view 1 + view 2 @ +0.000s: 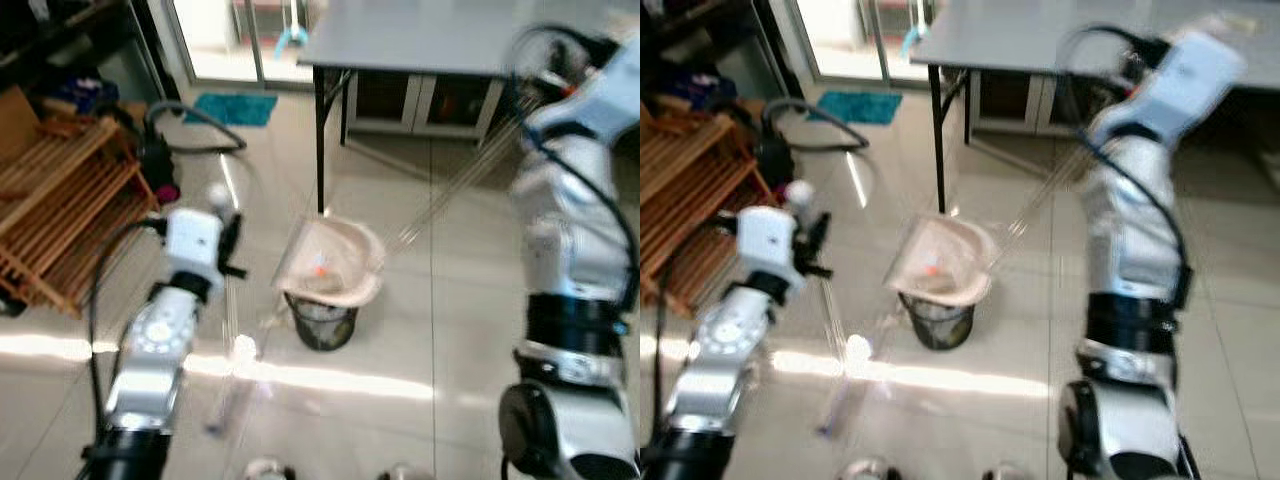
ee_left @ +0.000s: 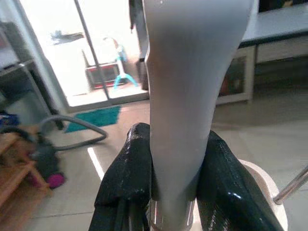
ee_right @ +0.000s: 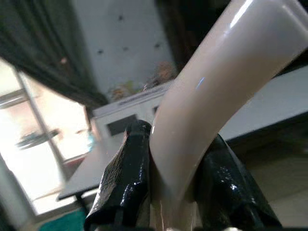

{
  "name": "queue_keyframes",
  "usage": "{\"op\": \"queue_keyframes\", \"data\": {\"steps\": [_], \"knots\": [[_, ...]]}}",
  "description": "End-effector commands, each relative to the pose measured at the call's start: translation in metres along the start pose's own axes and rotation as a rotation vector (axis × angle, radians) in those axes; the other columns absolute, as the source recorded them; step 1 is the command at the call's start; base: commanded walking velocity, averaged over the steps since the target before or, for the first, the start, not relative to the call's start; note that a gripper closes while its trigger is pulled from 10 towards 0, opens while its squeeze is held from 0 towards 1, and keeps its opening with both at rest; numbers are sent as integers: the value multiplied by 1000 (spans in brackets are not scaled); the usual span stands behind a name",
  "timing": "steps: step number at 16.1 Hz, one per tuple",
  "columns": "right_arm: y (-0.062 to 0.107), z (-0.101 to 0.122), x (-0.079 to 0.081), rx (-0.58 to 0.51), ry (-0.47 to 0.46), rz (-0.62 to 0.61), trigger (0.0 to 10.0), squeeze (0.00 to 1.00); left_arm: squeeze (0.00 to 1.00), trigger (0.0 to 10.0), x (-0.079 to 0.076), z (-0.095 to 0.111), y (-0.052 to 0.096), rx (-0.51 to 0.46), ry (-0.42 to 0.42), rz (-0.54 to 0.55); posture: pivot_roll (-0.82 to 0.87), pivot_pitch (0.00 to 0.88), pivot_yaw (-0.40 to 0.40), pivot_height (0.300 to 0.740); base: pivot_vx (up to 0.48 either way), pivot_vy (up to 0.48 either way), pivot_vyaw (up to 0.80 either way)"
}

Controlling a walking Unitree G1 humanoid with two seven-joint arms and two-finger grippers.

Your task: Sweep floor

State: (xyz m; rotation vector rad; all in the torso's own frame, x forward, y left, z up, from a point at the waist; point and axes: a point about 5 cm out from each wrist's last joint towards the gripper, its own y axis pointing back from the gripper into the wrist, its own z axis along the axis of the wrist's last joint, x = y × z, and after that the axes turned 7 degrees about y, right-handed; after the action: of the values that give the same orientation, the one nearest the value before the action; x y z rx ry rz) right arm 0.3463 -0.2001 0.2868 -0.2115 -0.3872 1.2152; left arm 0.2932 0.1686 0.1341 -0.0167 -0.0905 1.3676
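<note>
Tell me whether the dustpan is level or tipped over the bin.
Roughly level. The dustpan hangs roughly level above the black mesh bin, its pan facing up toward the camera, with a small orange scrap inside; the right gripper clamps its handle.

Home, likely living area: tiled floor (image 1: 450, 300), grey table (image 1: 440, 40), wooden rack (image 1: 60, 210), vacuum cleaner (image 1: 155, 150), glass door (image 2: 62, 53).

Bright doorway daylight glares across the floor tiles (image 1: 330, 385); eye views motion-blurred.
</note>
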Motion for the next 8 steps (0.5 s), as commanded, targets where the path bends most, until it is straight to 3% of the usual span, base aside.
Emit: {"op": "queue_keyframes", "data": {"steps": [1, 5, 8], "knots": [[0, 15, 10, -64, -41, 24, 10000, 0, 0, 10000, 6, 5, 2, -10, -10, 12, 44, 63, 36, 740, 0, 0, 0], [0, 12, 9, -62, -35, 30, 10000, 0, 0, 10000, 10, -3, 0, 43, -56, 44, 41, 62, 35, 740, 0, 0, 0], [0, 14, 13, -79, -23, 42, 10000, 0, 0, 10000, 10, -1, 0, 31, -47, 47, 45, 64, 36, 740, 0, 0, 0]]}}
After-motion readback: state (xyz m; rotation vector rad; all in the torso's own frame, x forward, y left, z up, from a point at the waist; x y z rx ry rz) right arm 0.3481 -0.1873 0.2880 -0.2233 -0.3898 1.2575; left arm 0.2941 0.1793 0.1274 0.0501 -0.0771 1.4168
